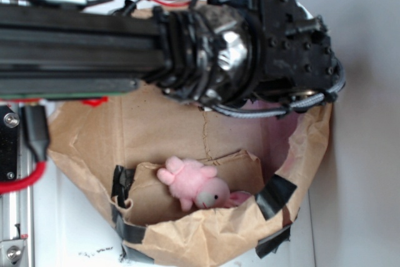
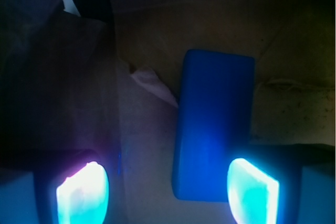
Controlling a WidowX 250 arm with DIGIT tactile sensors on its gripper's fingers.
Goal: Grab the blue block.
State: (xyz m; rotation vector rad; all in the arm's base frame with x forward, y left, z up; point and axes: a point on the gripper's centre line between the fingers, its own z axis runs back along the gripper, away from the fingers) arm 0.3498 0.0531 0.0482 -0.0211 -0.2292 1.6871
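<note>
In the wrist view the blue block (image 2: 215,124) lies flat on the brown paper floor of the bag, long side running away from me. My gripper (image 2: 167,192) is open, its two glowing fingertips wide apart. The right fingertip (image 2: 251,190) overlaps the block's near right corner; the left fingertip (image 2: 83,195) stands well clear of the block over bare paper. In the exterior view the block is hidden under the black arm and wrist (image 1: 250,48), which reaches into the paper bag (image 1: 187,229).
A pink plush bunny (image 1: 195,184) lies inside the bag near its front wall. Black tape patches (image 1: 276,196) hold the bag's rim. A dark fold of the bag wall (image 2: 58,66) rises to the left of the gripper. White table surface surrounds the bag.
</note>
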